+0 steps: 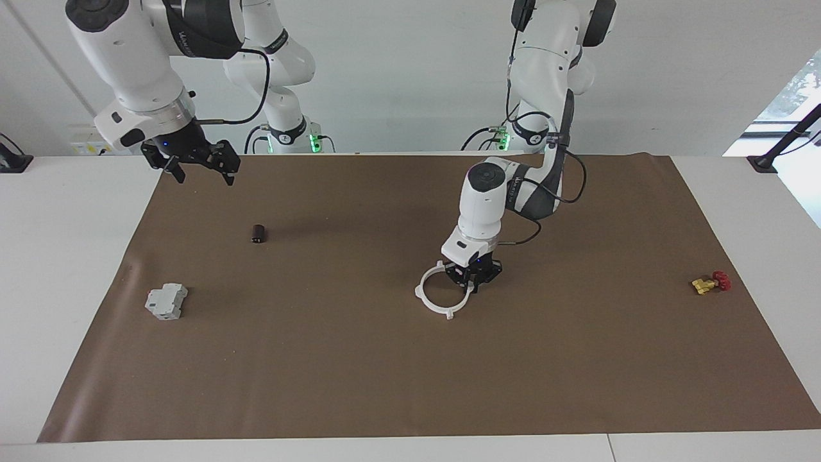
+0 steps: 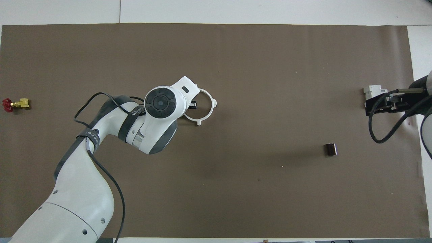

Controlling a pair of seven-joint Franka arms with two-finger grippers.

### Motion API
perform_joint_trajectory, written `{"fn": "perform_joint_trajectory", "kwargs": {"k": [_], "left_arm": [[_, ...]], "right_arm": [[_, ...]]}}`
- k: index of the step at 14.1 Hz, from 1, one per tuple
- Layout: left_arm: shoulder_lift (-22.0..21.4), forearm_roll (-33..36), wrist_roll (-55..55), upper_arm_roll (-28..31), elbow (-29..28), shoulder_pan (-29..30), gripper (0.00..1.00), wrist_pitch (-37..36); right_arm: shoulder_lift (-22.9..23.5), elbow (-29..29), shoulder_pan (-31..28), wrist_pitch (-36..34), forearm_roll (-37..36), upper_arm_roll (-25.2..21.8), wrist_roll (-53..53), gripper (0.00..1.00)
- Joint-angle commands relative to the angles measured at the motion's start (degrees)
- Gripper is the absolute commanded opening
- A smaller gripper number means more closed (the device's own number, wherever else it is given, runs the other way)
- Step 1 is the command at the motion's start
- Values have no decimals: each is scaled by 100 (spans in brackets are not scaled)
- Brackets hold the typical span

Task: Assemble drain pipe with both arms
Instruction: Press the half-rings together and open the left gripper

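The drain pipe's two white half-ring arcs lie end to end as one tabbed ring on the brown mat, near the middle of the table; it also shows in the overhead view. My left gripper is down at the ring's side toward the left arm's end of the table, shut on that arc; the wrist hides part of the arc in the overhead view. My right gripper is open and empty. It hangs high over the mat at the right arm's end, close to the grey block.
A grey boxy block lies toward the right arm's end of the brown mat. A small dark cylinder lies nearer to the robots than the block. A red-and-yellow valve lies at the left arm's end.
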Motion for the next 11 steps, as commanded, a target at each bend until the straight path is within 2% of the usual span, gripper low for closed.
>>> {"fn": "perform_joint_trajectory", "kwargs": {"k": [1,2,3,7,11], "left_arm": [[-80,154,-103,69,-169,-45,0,130],[-79,154,-103,69,-160,-36,60,139],[-79,154,-77,77,-169,-36,99,139],[-167,154,-59,77,-142,-1,100,87],[-684,154,-6,77,-186,402,100,-255]], "right_arm": [[-30,-126,-30,160,94,-26,-242,100],[-48,-135,-39,160,94,-35,-329,100],[-48,-126,-39,160,94,-44,-339,100],[31,-56,-39,186,111,-53,-348,100],[40,-47,-39,186,111,-53,-365,100]]}}
